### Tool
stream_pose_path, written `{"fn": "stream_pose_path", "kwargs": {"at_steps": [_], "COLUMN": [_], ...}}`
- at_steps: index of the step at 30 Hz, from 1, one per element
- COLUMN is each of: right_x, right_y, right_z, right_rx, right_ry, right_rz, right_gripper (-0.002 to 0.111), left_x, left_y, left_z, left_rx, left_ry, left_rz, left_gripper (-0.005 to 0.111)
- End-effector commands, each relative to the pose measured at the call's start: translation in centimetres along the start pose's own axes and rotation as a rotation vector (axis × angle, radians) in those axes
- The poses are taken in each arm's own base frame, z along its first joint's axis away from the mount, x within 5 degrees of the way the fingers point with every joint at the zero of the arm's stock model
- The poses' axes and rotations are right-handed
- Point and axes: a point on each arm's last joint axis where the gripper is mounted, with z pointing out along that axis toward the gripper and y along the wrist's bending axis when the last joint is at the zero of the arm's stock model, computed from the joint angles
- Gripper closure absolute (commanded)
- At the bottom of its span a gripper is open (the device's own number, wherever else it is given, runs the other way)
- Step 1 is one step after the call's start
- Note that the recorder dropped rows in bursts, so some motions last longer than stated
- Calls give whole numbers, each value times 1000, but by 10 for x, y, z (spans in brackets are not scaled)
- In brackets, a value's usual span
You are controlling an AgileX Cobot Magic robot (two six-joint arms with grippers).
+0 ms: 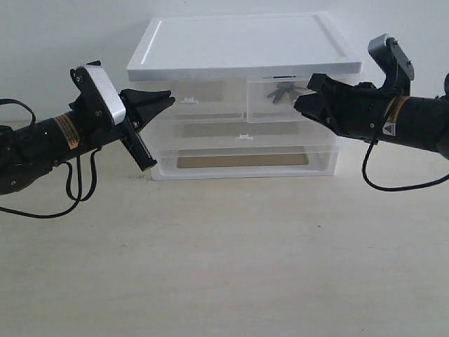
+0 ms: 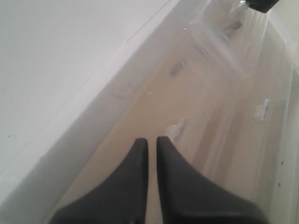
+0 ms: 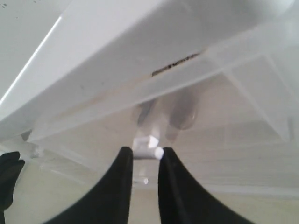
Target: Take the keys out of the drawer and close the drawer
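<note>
One white top (image 1: 242,42) over the drawer (image 1: 270,109)

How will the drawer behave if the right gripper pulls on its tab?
The drawer is thin clear plastic holding keys, so it probably slides lightly. Its tab is tiny in the right gripper, so it may slip out. The unit looks light too and might drag forward.

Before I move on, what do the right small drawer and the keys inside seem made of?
The drawer: likely clear, glossy plastic, since the keys show through its front. They look like dull grey metal, though they are small and blurred behind the wall.
</note>
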Motion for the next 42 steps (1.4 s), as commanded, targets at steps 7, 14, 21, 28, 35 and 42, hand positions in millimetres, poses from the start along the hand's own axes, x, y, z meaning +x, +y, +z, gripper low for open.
{"fn": "stream_pose_path", "kwargs": {"at_steps": [7, 14, 21, 28, 35, 42], "right_x": [15, 21, 20, 9, 24, 21], "right_y": [21, 20, 18, 18, 31, 63], "right_z": [-37, -37, -37, -29, -25, -34], "right_rx": [-96, -87, -68, 30, 186, 207], "right_ry": [19, 72, 66, 94, 258, 276], "right_rz": [-75, -189, -262, -628, -1059, -1362], "right_gripper": [108, 108, 108, 67, 57, 58], "left_x": [-1, 5, 18, 19, 19, 19], "left_y": [-1, 4, 0, 0, 0, 0], "left_z": [2, 17, 30, 31, 31, 31], "left_rx": [-1, -34, -22, -25, -25, -25], "left_ry": [-9, 76, 145, 141, 141, 141], "left_rz": [-27, -194, -201, -204, -204, -204], "left_gripper": [102, 102, 102, 102, 102, 102]}}
